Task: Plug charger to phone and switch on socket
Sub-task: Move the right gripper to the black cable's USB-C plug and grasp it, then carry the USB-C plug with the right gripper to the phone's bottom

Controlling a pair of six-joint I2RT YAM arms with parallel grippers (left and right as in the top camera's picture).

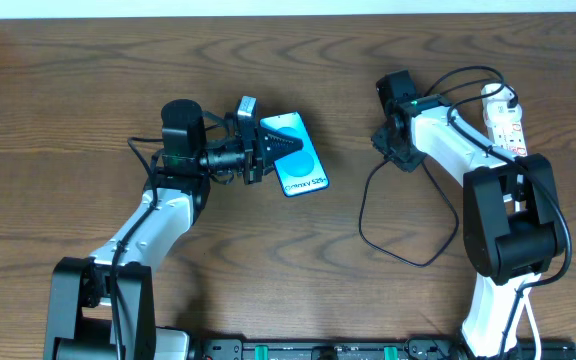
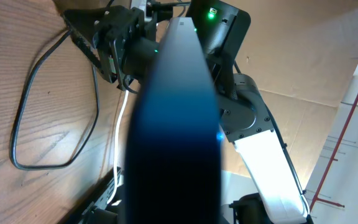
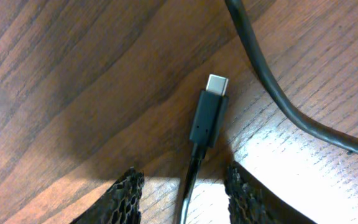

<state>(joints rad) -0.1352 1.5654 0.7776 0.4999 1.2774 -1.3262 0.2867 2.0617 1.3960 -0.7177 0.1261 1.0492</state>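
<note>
Your right gripper [image 3: 185,193] hangs open and empty, fingers straddling the charger [image 3: 209,118] just behind its black connector body, which lies flat on the table [image 3: 73,74]. Drop and close on that body, not the thin cable, keeping the tip straight. Your left gripper [image 1: 273,148] clamps the phone [image 1: 306,172], well apart.

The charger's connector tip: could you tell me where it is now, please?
In the right wrist view, the connector tip lies on the table just ahead of the right gripper, its cable running between the open fingers.
</note>
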